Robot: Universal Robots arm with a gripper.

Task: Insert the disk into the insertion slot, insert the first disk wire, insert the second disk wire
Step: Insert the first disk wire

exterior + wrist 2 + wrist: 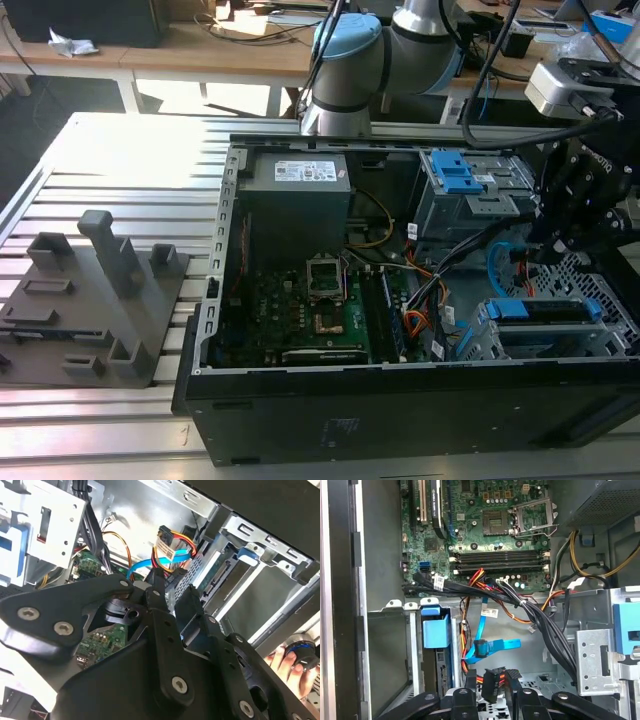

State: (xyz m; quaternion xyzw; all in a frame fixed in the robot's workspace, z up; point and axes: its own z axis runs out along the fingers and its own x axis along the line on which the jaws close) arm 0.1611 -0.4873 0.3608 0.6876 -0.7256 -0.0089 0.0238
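Lying open on a slatted metal table (120, 150), a computer case (400, 410) is seen, and the gripper (491, 681) is placed inside it at the exterior view's right. The fingers are part open around the black plug of the first disk wire (492, 677), a bundle of red, orange and yellow strands, which is just above the perforated floor of the case. The disk (545, 312) is seated in the insertion slot (487, 338) at the near right corner of the case, with its blue handle turned toward the motherboard (300, 300). The second disk wire (482, 625) is curved in a light-blue arc just beside the plug, between the slot and the motherboard. A grey fixture (90, 300) is set on the table at the exterior view's left, well apart from the case. In the second wrist view a person's hand (284, 662) is seen outside the case.
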